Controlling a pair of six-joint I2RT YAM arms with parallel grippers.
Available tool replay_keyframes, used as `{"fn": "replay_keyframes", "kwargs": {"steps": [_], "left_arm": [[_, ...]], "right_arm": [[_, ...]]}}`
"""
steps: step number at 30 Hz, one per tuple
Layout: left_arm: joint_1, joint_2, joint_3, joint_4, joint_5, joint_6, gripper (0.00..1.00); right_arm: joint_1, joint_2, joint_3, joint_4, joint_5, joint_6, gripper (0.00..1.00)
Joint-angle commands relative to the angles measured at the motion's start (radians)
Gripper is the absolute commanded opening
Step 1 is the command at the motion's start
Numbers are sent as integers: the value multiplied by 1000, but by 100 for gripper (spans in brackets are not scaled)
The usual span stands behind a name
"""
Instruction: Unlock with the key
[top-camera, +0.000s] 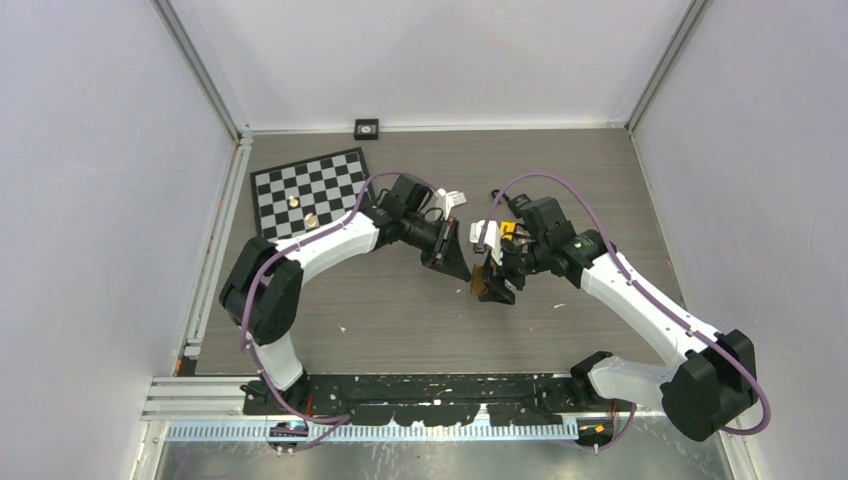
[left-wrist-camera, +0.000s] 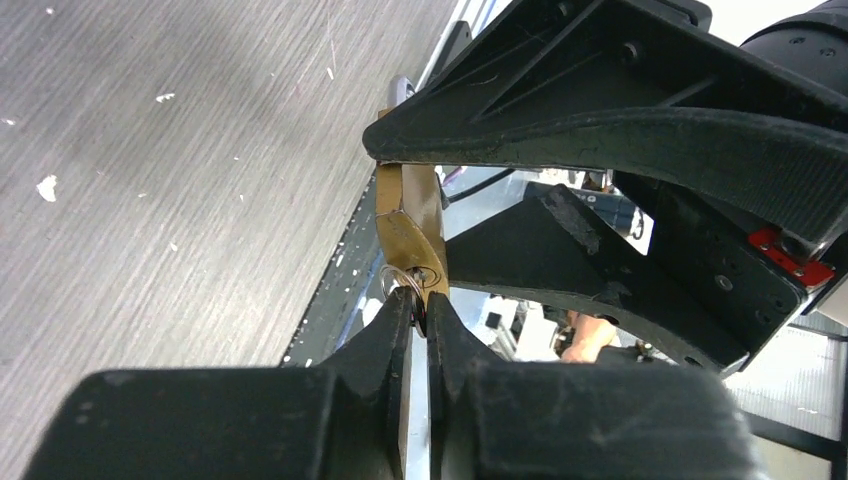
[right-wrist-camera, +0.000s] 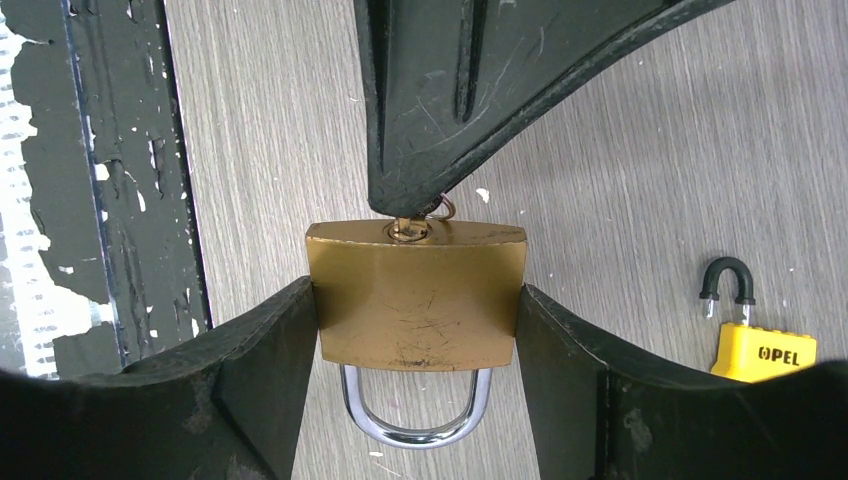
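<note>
Grey table (top-camera: 400, 320) below, the right gripper (top-camera: 493, 283) clamps the brass padlock (right-wrist-camera: 415, 295) by its sides, the left gripper (left-wrist-camera: 418, 310) pinches the key (right-wrist-camera: 408, 229) seated in its keyhole: insertion looks done, next a clean twist to spring the shackle (right-wrist-camera: 415, 428).

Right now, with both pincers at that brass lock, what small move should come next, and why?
Probably a twist of the left pincer to turn the key. The right pincer clamps the brass padlock by its sides, the key is already inserted and pinched, and the shackle looks closed.
</note>
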Motion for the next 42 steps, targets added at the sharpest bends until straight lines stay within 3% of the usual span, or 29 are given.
{"fn": "replay_keyframes", "kwargs": {"steps": [1, 6, 17, 22, 24, 27, 32, 35, 38, 42], "left_arm": [[-22, 18, 65, -71, -15, 127, 2], [-31, 13, 54, -94, -34, 322, 0], [-75, -126, -71, 90, -77, 642, 0], [-79, -155, -102, 160, -113, 669, 0], [-70, -145, -101, 172, -114, 624, 4], [-32, -115, -89, 178, -86, 507, 24], [55, -42, -59, 223, 22, 209, 49], [63, -16, -48, 226, 37, 79, 53], [64, 9, -62, 341, 71, -63, 54], [62, 30, -59, 402, 87, -167, 55]], "right_arm": [[-3, -6, 34, 79, -32, 28, 0], [-15, -9, 23, 101, -86, 70, 0], [-50, 55, 25, 128, -269, 154, 1], [-54, 54, 24, 122, -280, 155, 1], [-54, 38, 19, 116, -250, 138, 1], [-54, 4, 14, 117, -197, 116, 0], [-52, -28, 5, 129, -112, 100, 1], [-48, -28, 0, 138, -81, 98, 0], [-39, -20, 0, 140, -69, 96, 0], [-31, -11, 1, 139, -60, 94, 1]]}}
